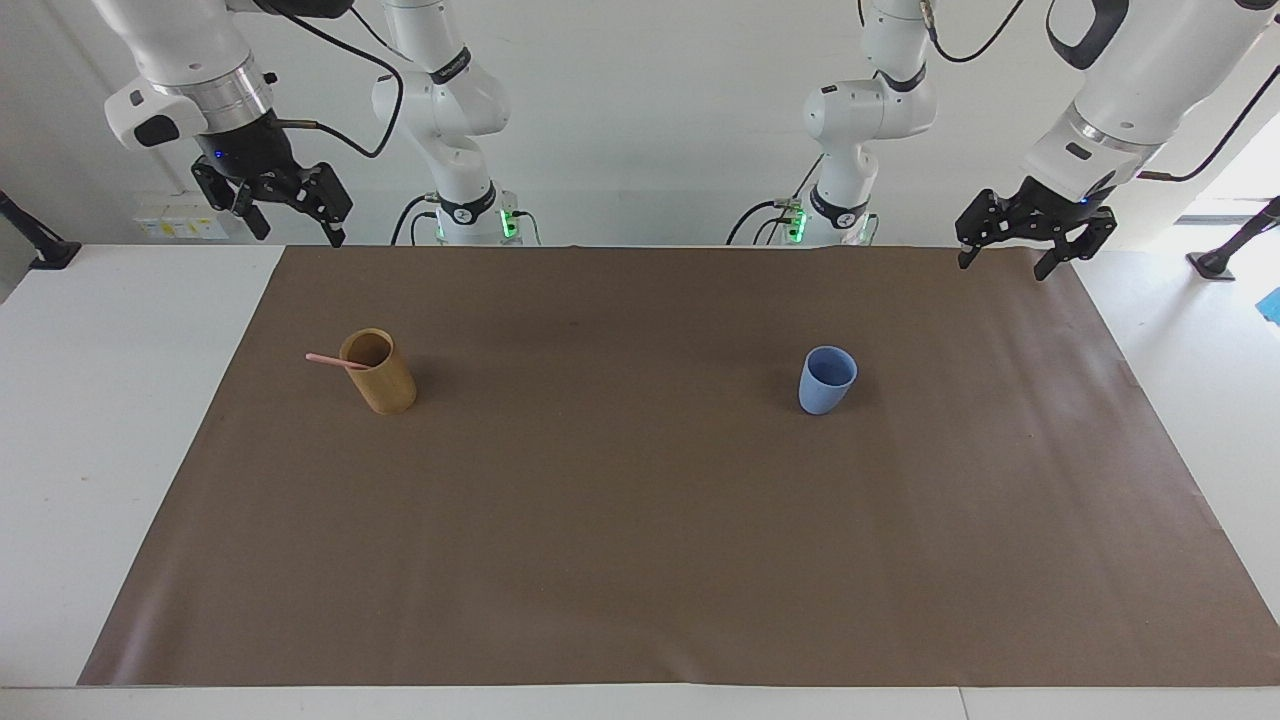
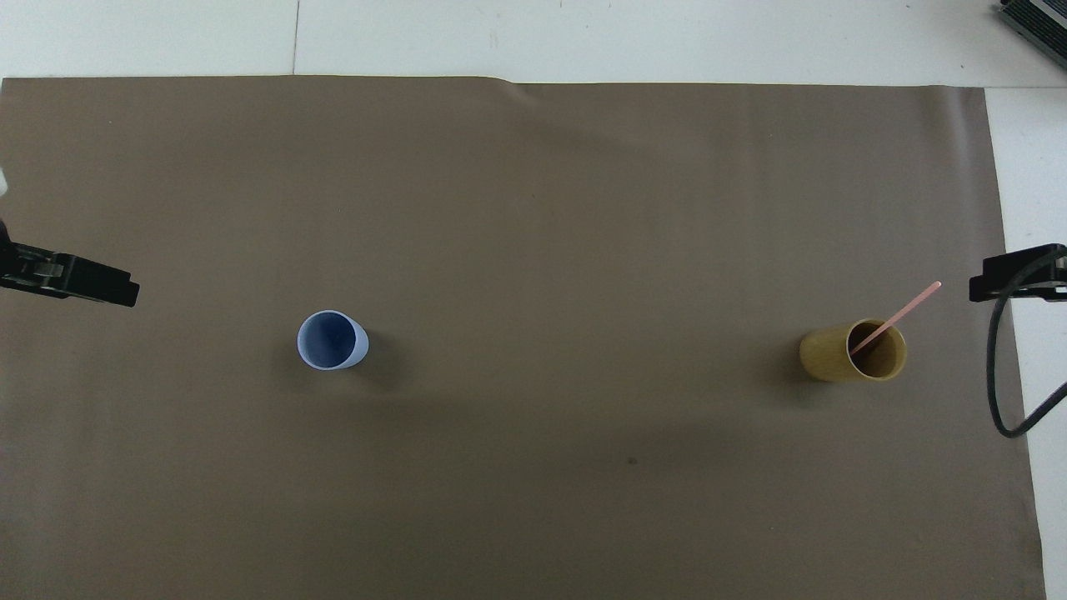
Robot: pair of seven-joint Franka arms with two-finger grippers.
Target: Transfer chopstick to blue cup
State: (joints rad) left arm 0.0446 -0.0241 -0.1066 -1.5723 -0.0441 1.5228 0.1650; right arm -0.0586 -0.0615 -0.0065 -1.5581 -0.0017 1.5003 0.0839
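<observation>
One pale-pink chopstick stands slanted in a tan cylindrical cup toward the right arm's end of the table; its top sticks out over the rim. It also shows in the overhead view, in the tan cup. The blue cup stands upright and empty toward the left arm's end, also seen from above. My right gripper hangs open and empty, high over the middle of the mat's side at its end. My left gripper hangs open and empty over the middle of the mat's side at its end.
A brown mat covers most of the white table. The grippers' tips show at the overhead view's side edges: the left and the right, with a black cable hanging below the right one.
</observation>
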